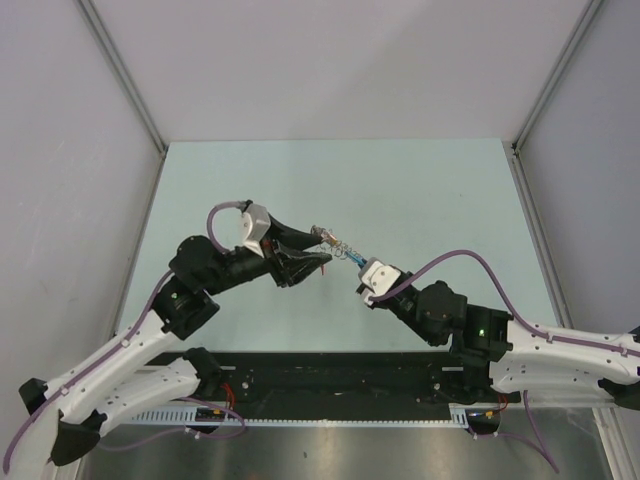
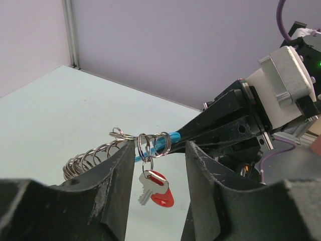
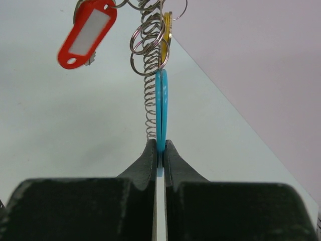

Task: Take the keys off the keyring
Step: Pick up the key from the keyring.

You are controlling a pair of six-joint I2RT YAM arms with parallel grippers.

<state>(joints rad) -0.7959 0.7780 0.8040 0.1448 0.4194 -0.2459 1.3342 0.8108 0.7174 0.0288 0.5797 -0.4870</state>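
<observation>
two tools (image 1: 322,248) (image 1: 360,263), one keyring (image 3: 150,100), one red-tagged key (image 2: 145,191).

Each arm is built from white moulded link shells (image 1: 110,365) joined by black joint housings (image 1: 205,265). A purple cable (image 1: 455,256) runs along each arm and arches clear just behind the pincer. A white block-shaped camera housing (image 1: 252,222) sits directly behind the left pincer (image 1: 320,248); the right pincer (image 1: 357,262) carries the same. The matte black wedge-shaped fingers (image 2: 113,186) show pale scuffs. A green indicator light (image 1: 482,331) glows behind the right pincer.

No readable text, numbers or signs appear on anything.
</observation>
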